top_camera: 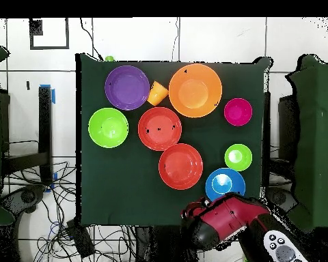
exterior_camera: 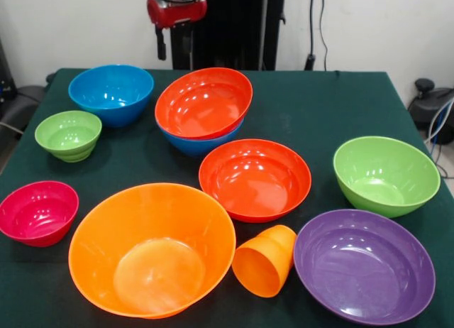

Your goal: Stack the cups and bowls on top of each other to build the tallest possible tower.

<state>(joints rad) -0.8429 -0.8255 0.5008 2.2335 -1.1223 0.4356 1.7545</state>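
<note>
Nearest the camera sit a large orange bowl (exterior_camera: pixel 152 248), a purple bowl (exterior_camera: pixel 364 265) and, between them, the small orange cup (exterior_camera: pixel 264 260) lying on its side, mouth toward the orange bowl. Behind, a red-orange bowl (exterior_camera: pixel 203 102) rests tilted in a blue bowl (exterior_camera: pixel 195 143); from above the blue is hidden. The green table (exterior_camera: pixel 312 108) has bare cloth along its edges. The arm (top_camera: pixel 225 220) is drawn back; its gripper is open, though I cannot tell how wide.

No words, brand names, labels or numbers can be read anywhere — not on the glossy plastic bowls, nor on the dark green desk.
</note>
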